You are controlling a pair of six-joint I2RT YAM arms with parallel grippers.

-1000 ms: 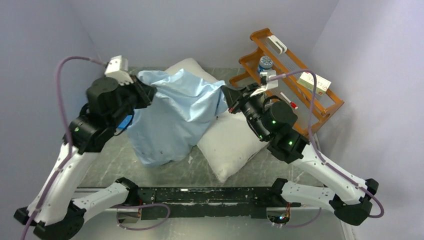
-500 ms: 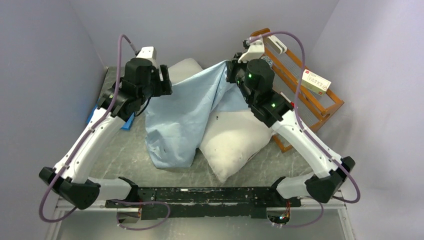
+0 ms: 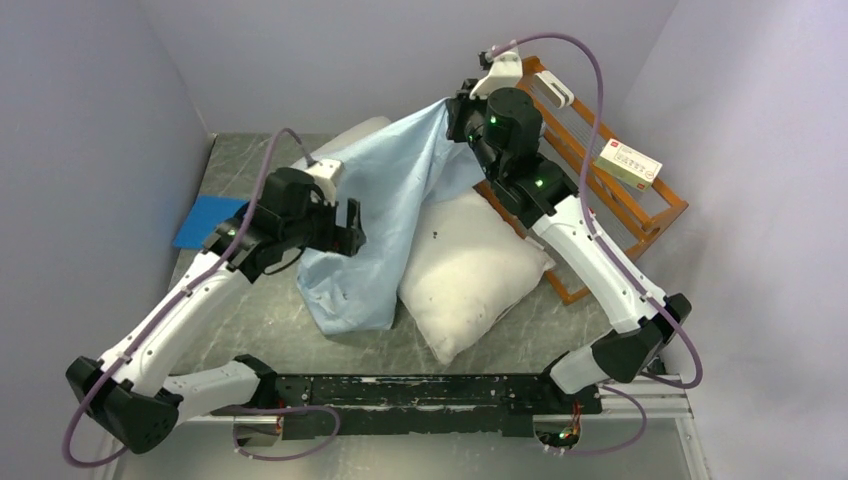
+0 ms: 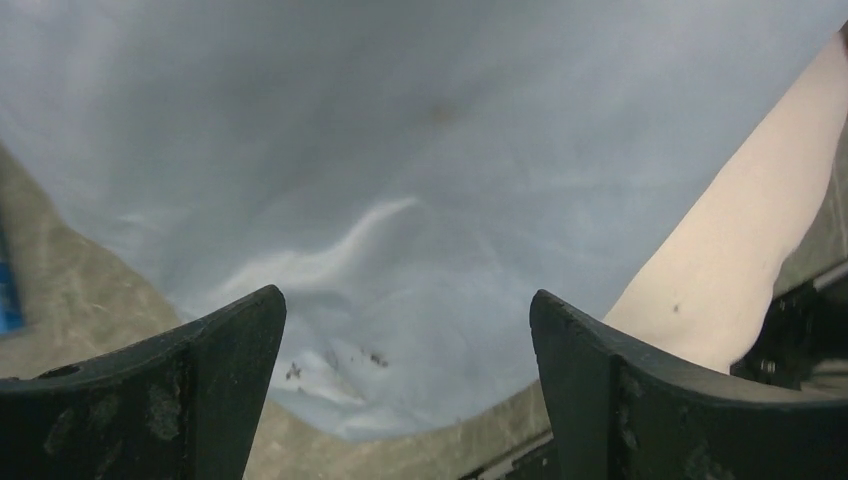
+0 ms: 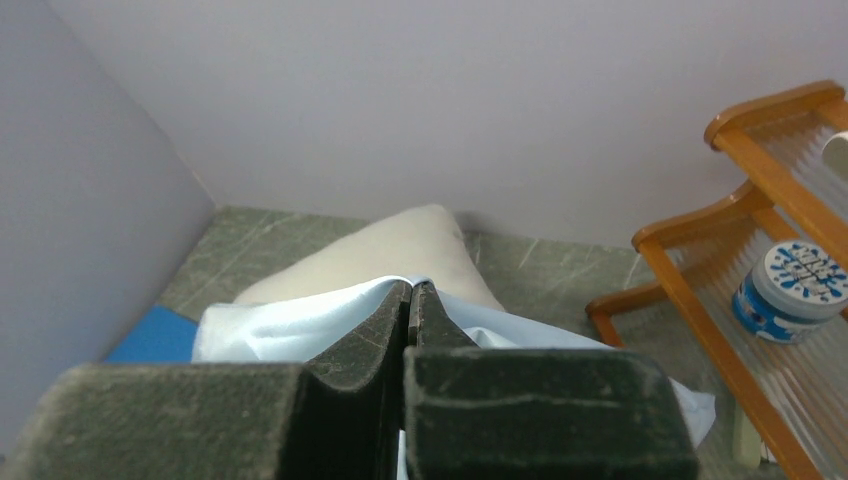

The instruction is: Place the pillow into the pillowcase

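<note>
right fingers (image 3: 452, 112) pinched shut on pillowcase (image 3: 375, 220) corner, raised high at rear; left fingers (image 3: 350, 225) wide, empty, facing cloth; pillow (image 3: 470, 275) on surface (image 3: 235, 165), half under case; next: left pinches single hem layer, spreads mouth

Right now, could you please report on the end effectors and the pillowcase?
Left end effector open, facing pillowcase. Right end effector shut on it, corner held high. Pillow partly under it, not visibly inside. Rack close beside right end effector.
</note>
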